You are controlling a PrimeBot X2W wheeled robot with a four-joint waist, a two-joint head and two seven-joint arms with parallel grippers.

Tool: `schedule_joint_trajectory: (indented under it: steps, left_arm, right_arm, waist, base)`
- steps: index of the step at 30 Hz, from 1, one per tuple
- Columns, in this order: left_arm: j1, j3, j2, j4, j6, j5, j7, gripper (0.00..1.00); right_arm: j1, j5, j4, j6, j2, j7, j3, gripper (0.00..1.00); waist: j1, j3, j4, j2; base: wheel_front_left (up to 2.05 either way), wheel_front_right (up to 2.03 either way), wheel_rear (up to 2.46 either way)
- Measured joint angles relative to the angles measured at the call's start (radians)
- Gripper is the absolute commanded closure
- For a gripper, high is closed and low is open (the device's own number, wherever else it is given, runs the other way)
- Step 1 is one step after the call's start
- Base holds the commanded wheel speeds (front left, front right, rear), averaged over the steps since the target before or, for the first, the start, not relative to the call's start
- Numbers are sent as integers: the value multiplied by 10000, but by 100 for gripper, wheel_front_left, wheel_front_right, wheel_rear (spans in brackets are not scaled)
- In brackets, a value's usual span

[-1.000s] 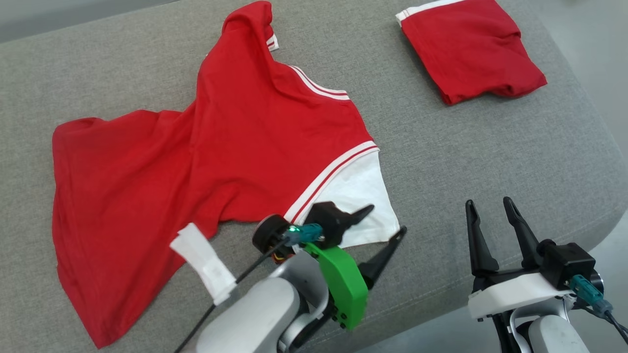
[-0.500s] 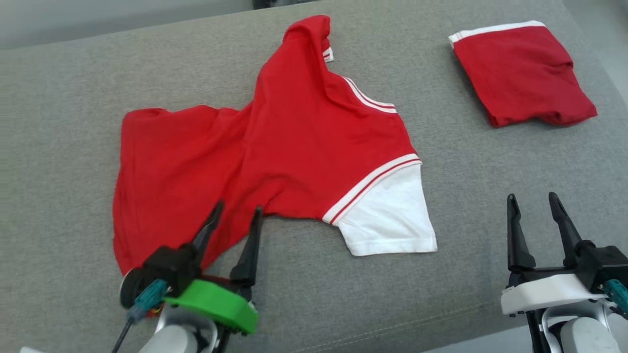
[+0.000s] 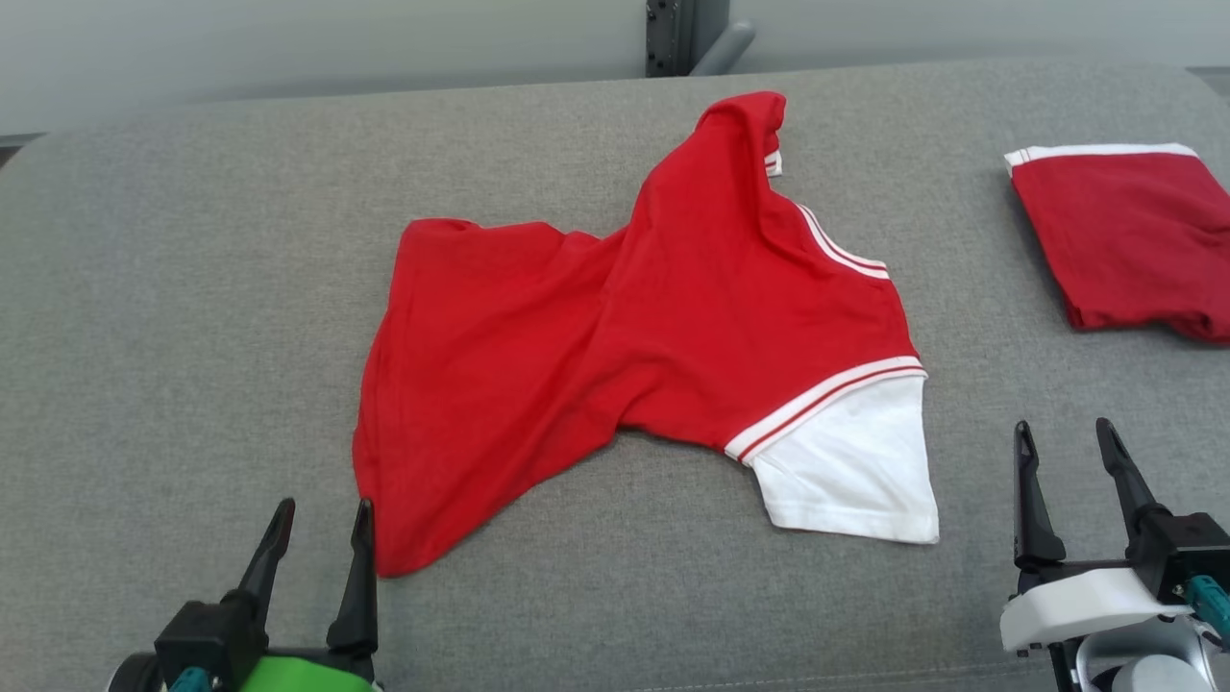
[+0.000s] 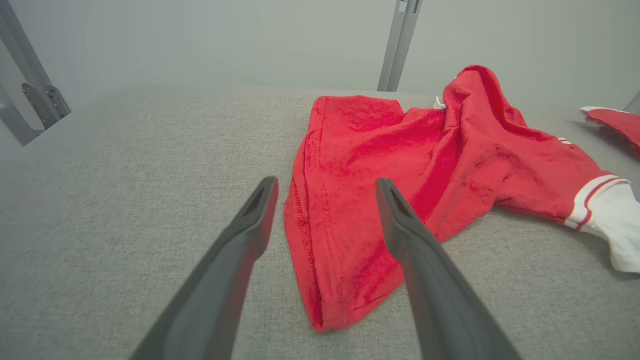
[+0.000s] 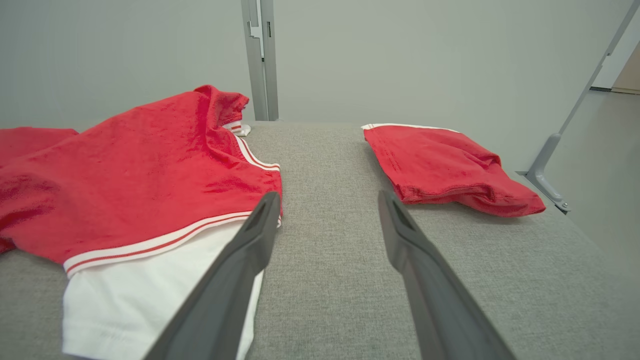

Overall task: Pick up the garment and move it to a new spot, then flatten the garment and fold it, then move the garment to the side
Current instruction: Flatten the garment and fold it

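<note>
A: What lies on the grey padded surface (image 3: pixel 192 288)?
B: A rumpled red T-shirt (image 3: pixel 653 336) across its middle, and a folded red garment (image 3: pixel 1134 250) well apart at the right.
A: And the grippers?
B: The left gripper (image 3: pixel 324 505) is just beside the shirt's near corner, the right gripper (image 3: pixel 1062 428) near its white sleeve (image 3: pixel 850 471). Both are spread and hold nothing.

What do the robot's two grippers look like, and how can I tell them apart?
Both the left gripper and the right gripper have two long, dark, tapering fingers on a black block. The left one is mounted on a bright green plate. The right one has a white plate above a pale grey rounded wrist. A teal plug sticks out beside its block.
</note>
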Motion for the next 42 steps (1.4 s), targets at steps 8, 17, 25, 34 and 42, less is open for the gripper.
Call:
schedule_joint_trajectory:
  steps: [8,17,25,34,42]
  left_arm:
    - [1001,1333,-677,441,-1106,708,-2,0]
    - [1786,2738,-1400,642,-2046,1657,-2,0]
    - [1767,3312,-1783,736,-2556,2234,-2,0]
    - [1733,3432,-2146,522,-2736,2499,-4,0]
    - [877,2470,-2075,1317,-2755,1595,1049,0]
  right_arm:
    - [254,-79,458,0,0,0,349,0]
    - [479,-50,805,0,0,0,654,0]
    - [472,-75,920,0,2,0,823,0]
    - [227,439,924,0,10,0,1137,0]
    - [-830,253,1990,2,-234,2247,1551,0]
  waist:
    - [0,-731,342,0]
    - [0,-1442,323,0]
    - [0,-1573,198,0]
    - [0,-1518,111,0]
    - [0,-1037,120,0]
  base:
    - [0,0,0]
    - [0,0,0]
    - [0,0,0]
    - [0,0,0]
    - [0,0,0]
